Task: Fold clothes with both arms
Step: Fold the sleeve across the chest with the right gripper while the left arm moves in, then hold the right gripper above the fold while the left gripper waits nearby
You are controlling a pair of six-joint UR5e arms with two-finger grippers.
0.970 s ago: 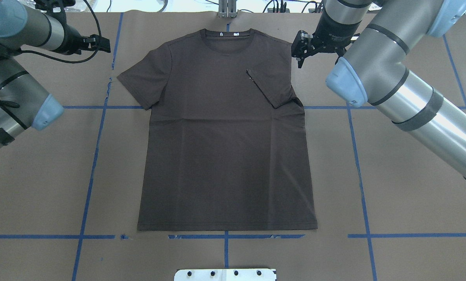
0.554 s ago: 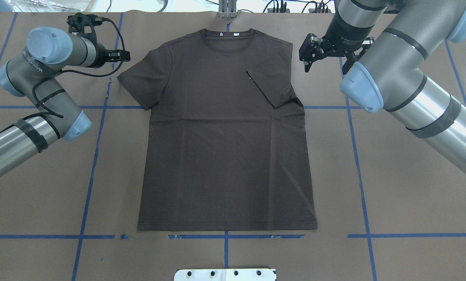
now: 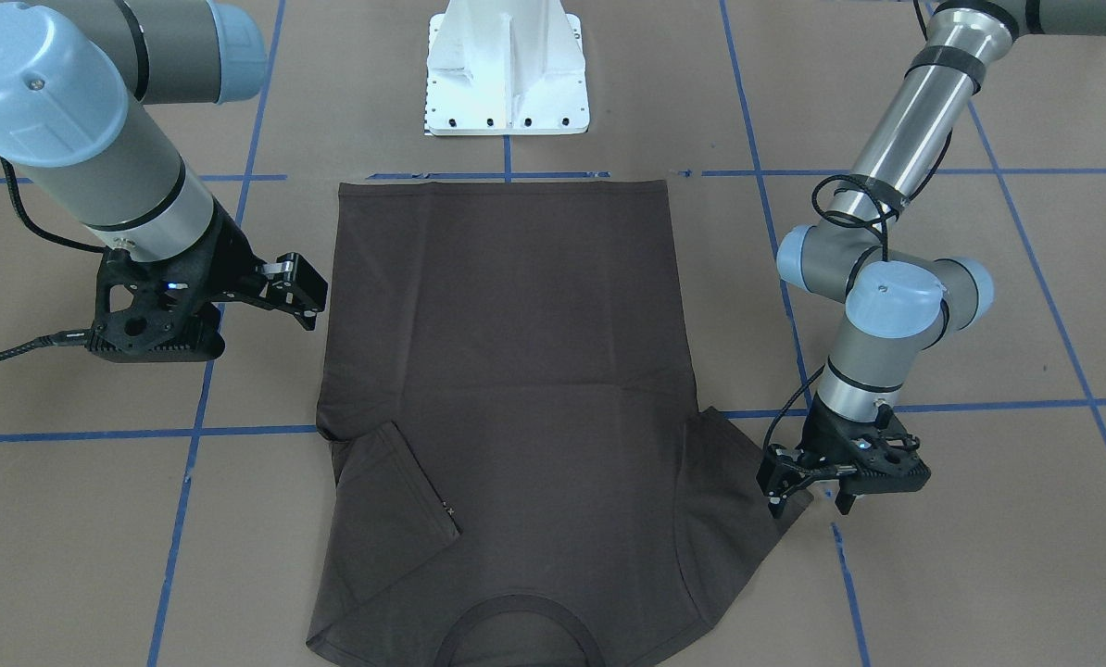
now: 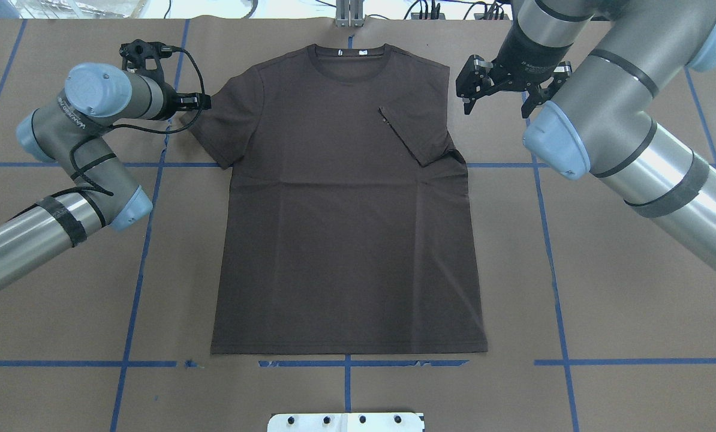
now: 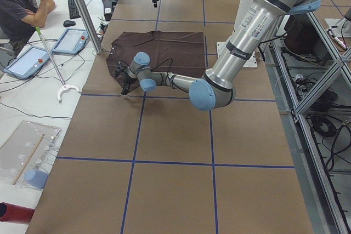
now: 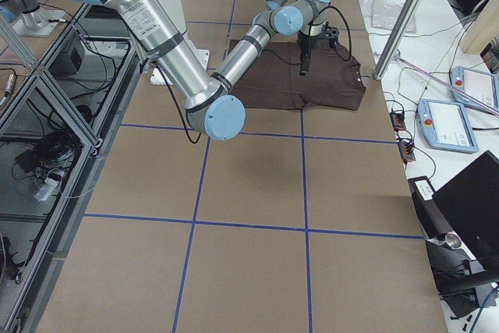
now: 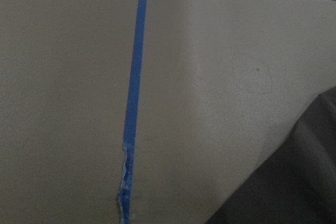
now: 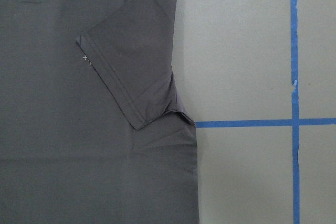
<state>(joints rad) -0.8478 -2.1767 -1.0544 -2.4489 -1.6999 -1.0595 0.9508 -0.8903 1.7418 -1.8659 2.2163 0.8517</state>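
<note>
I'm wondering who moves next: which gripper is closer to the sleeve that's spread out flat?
Left. The left gripper sits at the outer edge of the spread sleeve; the right gripper hovers off the opposite shoulder of the shirt, beside the folded-in sleeve.

Nothing can be read for certain: dark lettering runs along the left arm [image 4: 75, 117] near its wrist and white print crosses the right arm [image 4: 604, 72] at its black wrist, both too small.

T-shirt [image 3: 507, 389] collar [image 3: 516, 607] clipped by front view's bottom edge, left wrist view catches just a cloth corner, neck tag [image 4: 362, 52] too small to read, can't tell if left pincer [image 3: 809, 506] touches the sleeve [image 3: 734, 482].
</note>
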